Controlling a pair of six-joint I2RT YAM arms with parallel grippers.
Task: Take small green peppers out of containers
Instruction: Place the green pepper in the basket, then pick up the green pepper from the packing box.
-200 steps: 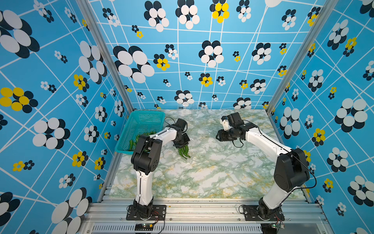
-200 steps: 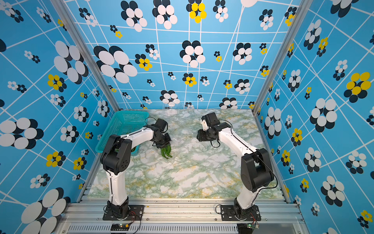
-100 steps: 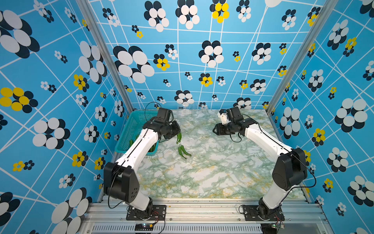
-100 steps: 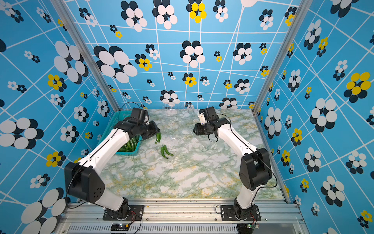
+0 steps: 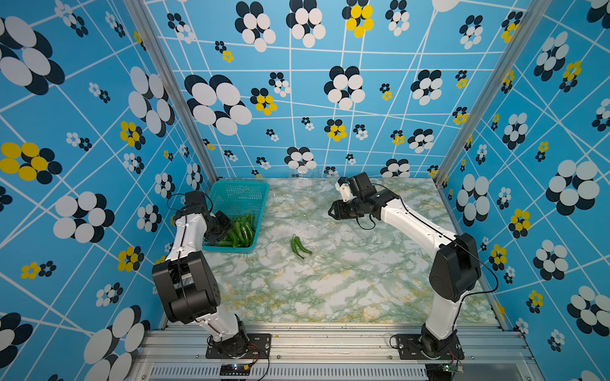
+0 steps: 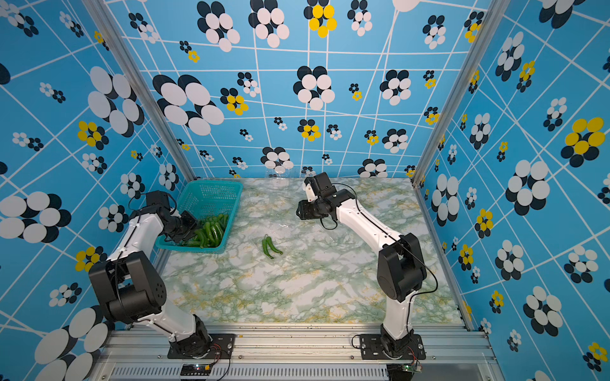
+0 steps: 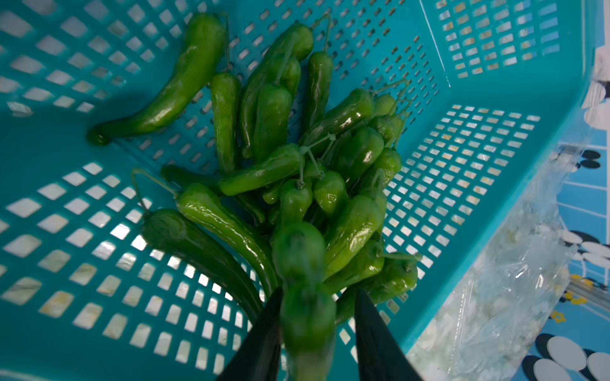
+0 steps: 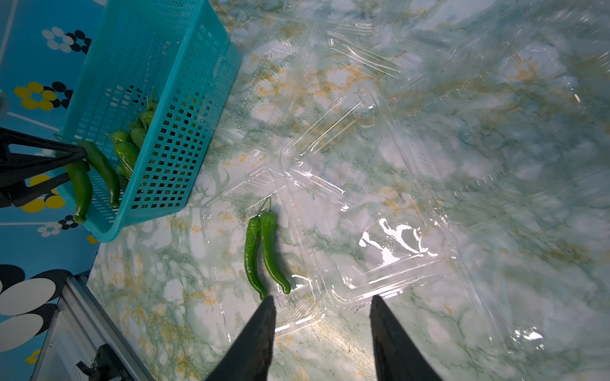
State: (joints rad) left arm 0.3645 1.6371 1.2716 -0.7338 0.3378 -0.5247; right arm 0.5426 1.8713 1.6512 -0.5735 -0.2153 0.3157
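**Ana:** What's at the far left?

**Ben:** The left end effector is over the near left corner of the teal basket. Its jaws stand partly apart, wider than the blurred pepper between them. The pepper touches one finger and there is a gap at the other, so the grip is released, not clenched. In the right wrist view two dangling peppers hang at those fingertips, stems up and tips down.

**Ana:** And inside the basket?

**Ben:** A heap of peppers fills its near end. Most of them lie with their long axes along the basket's length, and a few lie crossed.

**Ana:** What's to the right of that?

**Ben:** A pair of peppers lies side by side on the marble counter. Their stems point to the back wall and their tips curl toward the front and right. They appear to lie within the outline of one of the clear containers, which are spread open and flat.

**Ana:** And the right arm?

**Ben:** The right end effector hovers above those containers. It is about half open, holding and touching nothing.
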